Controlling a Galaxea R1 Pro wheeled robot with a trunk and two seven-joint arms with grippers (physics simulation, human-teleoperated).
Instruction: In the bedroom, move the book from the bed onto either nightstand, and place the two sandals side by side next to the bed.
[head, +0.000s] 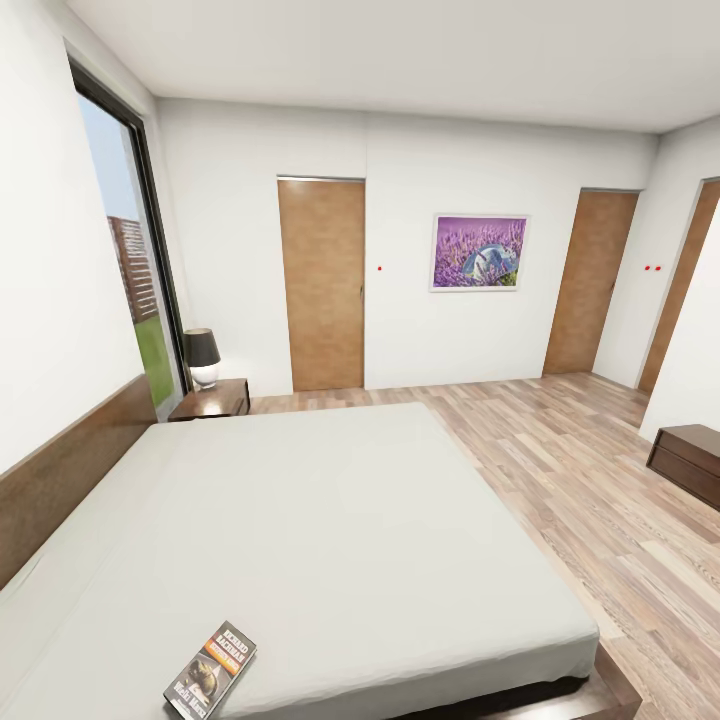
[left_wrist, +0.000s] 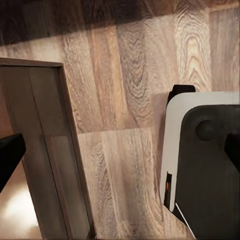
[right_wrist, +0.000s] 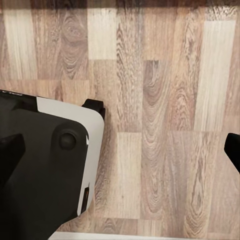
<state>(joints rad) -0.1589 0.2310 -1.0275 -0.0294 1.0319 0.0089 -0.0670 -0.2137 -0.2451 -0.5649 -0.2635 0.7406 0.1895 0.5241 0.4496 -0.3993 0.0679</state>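
The book (head: 210, 672), a thin paperback with a dark cover and an orange band, lies flat near the front left corner of the bed (head: 330, 520). The bed's off-white mattress spreads across the head view, with its brown headboard (head: 70, 470) along the left wall. The dark nightstand (head: 212, 400) stands at the bed's far left corner. My left gripper (left_wrist: 120, 152) hangs open over the wood floor, its dark fingertips (left_wrist: 10, 155) at the picture's sides. My right gripper (right_wrist: 120, 147) is open too, above bare floor.
A black-shaded lamp (head: 201, 355) sits on the nightstand. A low dark cabinet (head: 690, 460) stands at the right wall. Wood floor (head: 580, 470) runs right of the bed toward closed doors (head: 322, 285). My white and black base (left_wrist: 205, 165) and a wooden frame edge (left_wrist: 45, 150) lie below the left gripper.
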